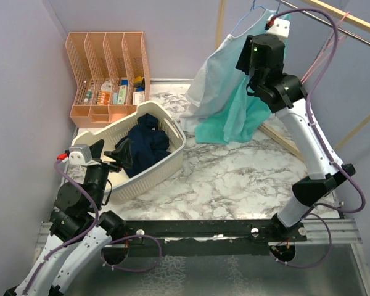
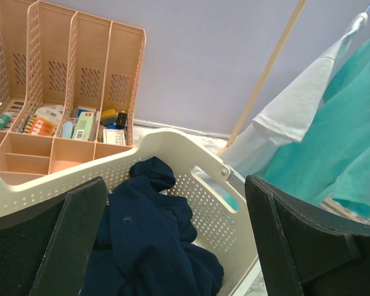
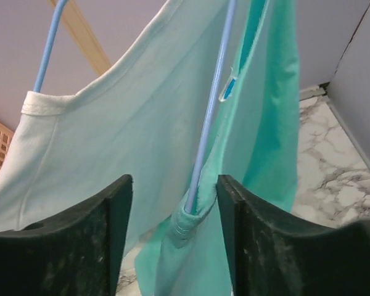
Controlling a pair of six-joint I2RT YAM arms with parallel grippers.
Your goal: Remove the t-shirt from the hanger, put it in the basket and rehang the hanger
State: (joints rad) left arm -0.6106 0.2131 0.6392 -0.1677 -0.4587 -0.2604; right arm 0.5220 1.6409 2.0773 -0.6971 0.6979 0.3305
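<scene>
A teal t-shirt (image 1: pixel 231 120) hangs on a blue hanger (image 3: pixel 209 123) from a metal rail (image 1: pixel 351 21) at the back right, beside a pale white shirt (image 1: pixel 209 77) on a second blue hanger. My right gripper (image 3: pixel 176 246) is raised at the shirts and closing. Its fingers (image 3: pixel 61 246) straddle the teal shirt's shoulder (image 3: pixel 194 228), where the hanger arm runs into the fabric, without pinching it. My left gripper (image 2: pixel 172 246) is open and empty, low over the basket (image 1: pixel 166 169) at the left.
The white perforated basket (image 2: pixel 191 154) holds a crumpled navy garment (image 2: pixel 148 234). A pink slotted organizer (image 1: pixel 108 71) with small items stands at the back left. Purple walls close in on both sides. The marble tabletop (image 1: pixel 234 179) lies between basket and rack.
</scene>
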